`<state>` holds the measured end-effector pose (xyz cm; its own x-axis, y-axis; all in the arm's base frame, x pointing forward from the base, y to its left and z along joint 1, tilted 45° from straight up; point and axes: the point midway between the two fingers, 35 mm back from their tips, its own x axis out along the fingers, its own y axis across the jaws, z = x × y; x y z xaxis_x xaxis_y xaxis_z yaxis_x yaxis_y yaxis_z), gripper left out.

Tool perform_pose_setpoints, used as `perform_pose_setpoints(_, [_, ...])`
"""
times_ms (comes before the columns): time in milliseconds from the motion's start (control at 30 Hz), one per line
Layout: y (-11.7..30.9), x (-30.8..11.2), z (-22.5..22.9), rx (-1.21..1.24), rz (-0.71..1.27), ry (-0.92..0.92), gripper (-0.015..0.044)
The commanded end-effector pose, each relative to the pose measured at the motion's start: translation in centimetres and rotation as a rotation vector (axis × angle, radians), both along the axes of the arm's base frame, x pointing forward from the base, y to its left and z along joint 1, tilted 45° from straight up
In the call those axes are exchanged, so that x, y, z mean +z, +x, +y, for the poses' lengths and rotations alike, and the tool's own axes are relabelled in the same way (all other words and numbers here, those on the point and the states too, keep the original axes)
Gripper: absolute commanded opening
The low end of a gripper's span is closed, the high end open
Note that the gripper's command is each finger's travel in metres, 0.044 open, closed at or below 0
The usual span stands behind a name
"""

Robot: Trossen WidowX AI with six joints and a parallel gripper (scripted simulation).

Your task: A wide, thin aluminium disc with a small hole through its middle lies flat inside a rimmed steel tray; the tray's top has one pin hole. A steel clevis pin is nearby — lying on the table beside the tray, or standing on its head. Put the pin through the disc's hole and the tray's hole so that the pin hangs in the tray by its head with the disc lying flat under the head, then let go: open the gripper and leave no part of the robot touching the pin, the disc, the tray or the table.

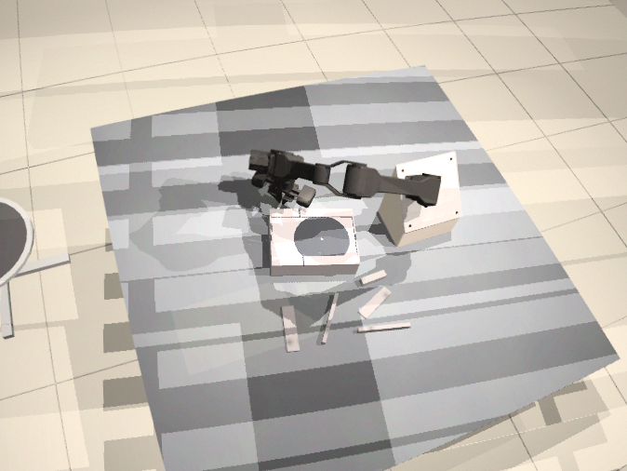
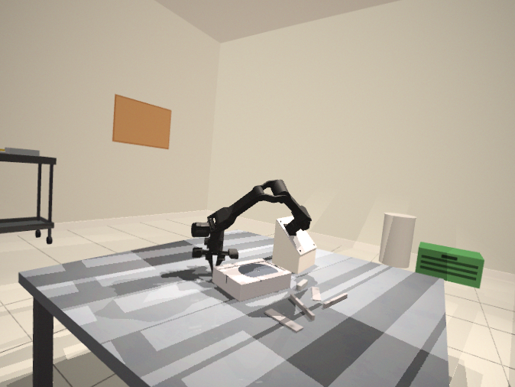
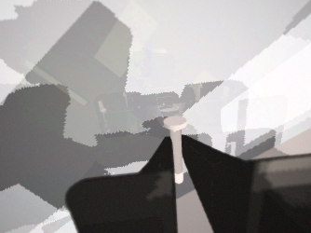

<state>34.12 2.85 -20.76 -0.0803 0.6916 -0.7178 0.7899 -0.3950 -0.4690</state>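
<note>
"Pale steel, your clevis pin (image 3: pixel 176 149), and it's clamped in the gripper (image 1: pixel 282 203) (image 2: pixel 213 268) (image 3: pixel 176 139), near the tray's far-left corner. What would you have me watch?"

"Its tilt, first. In the wrist view the round head shows past your fingertips and the straight shank runs between the black fingers; I can't tell how upright it stands. I'd have you lift clear of the rim, square the shank tail-down, then travel right, over the disc (image 1: pixel 313 246) (image 2: pixel 254 271)."

"And going in?"

"Centre on the disc's small pale hole, and lower slowly. You can't see whether the tray's hole lines up beneath, so if the tail catches, ease up rather than push; thin aluminium could skate sideways. Once the head seats, open and rise straight."

"What surrounds you there?"

"Your disc is dark, smooth and round, lying toward the right of the boxy, pinkish-white tray (image 1: pixel 313 270) (image 2: pixel 266 290). Nearer you'll find flat and square-edged bars (image 1: pixel 289 329) (image 2: pixel 283 320), on a tabletop (image 1: pixel 202 436) (image 2: pixel 353 349) banded in greys. Beyond, right, stands your wedge-shaped cream pedestal (image 1: pixel 430 230) (image 2: pixel 286 254)."
</note>
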Motion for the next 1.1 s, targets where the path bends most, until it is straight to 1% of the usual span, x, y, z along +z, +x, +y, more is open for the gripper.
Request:
perform_pose_setpoints(0, [-0.2,-0.5,0.4,-0.005,0.006,0.005,0.0])
perform_pose_setpoints(400, [-0.2,-0.6,0.5,-0.005,0.006,0.005,0.0])
perform_pose_setpoints(533, [-0.2,-0.5,0.4,-0.001,0.004,0.002,0.0105])
perform_pose_setpoints(567, [-0.2,-0.5,0.4,-0.001,0.004,0.002,0.012])
perform_pose_setpoints(733, [-0.2,-0.5,0.4,-0.001,0.004,0.002,0.012])
perform_pose_setpoints(800, [-0.9,-0.5,-0.2,-0.032,0.038,0.006,0.012])
perform_pose_setpoints(967, [-0.6,-0.5,-0.6,-0.138,-0.095,0.224,0.012])
perform_pose_setpoints(1067, [-0.6,-0.4,-0.8,-0.17,-0.139,0.284,0.012])
